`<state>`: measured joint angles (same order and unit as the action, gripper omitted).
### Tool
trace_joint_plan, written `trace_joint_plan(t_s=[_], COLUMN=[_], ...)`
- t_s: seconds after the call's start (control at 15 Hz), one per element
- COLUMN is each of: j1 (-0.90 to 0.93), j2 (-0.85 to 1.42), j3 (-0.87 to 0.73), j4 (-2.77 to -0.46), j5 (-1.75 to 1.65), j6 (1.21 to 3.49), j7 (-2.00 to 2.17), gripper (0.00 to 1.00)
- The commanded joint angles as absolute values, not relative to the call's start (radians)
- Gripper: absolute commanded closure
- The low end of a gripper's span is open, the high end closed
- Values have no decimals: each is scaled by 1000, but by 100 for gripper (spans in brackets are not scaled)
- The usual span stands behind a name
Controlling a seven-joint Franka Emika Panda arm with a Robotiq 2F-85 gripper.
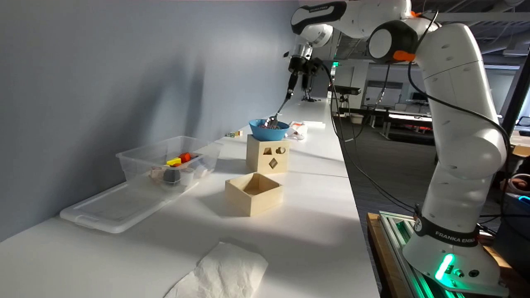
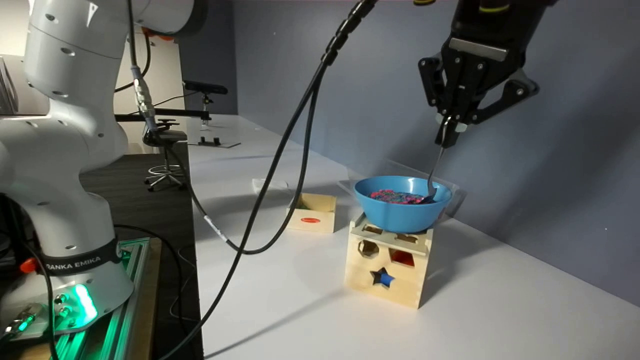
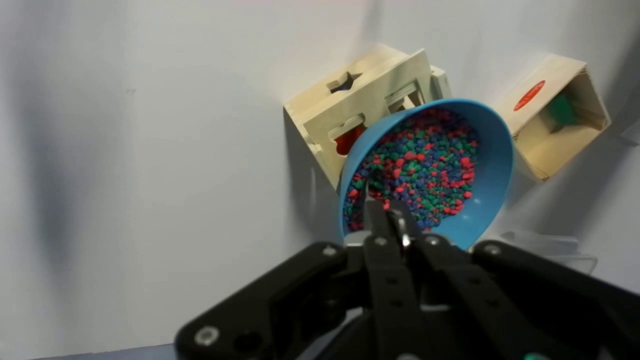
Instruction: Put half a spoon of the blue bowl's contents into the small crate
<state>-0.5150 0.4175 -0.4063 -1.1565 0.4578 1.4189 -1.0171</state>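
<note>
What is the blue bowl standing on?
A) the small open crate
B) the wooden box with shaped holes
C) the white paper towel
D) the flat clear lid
B, since in both exterior views the blue bowl rests on top of the wooden box with shaped holes.

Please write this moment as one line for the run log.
claw: shut on spoon; spoon: head in bowl; bowl: on shape box; crate: green piece inside

You've got blue-grey wall (image 1: 103, 66) along your white table (image 1: 314, 231), soft shadows (image 1: 194, 99) across both, dark floor (image 1: 397, 165), wheeled chair (image 2: 174, 136) beyond
</note>
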Motion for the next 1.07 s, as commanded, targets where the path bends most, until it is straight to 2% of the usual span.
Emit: trace_joint_plan(t_s=[0.0,1.0], j1=[-496,-533], j2=[401,479], j3=[-409,-408], j4=[-1206,-1197], j5=[426,484], j6=[1427,1359], j7=[-1033,-961], gripper=[99,99])
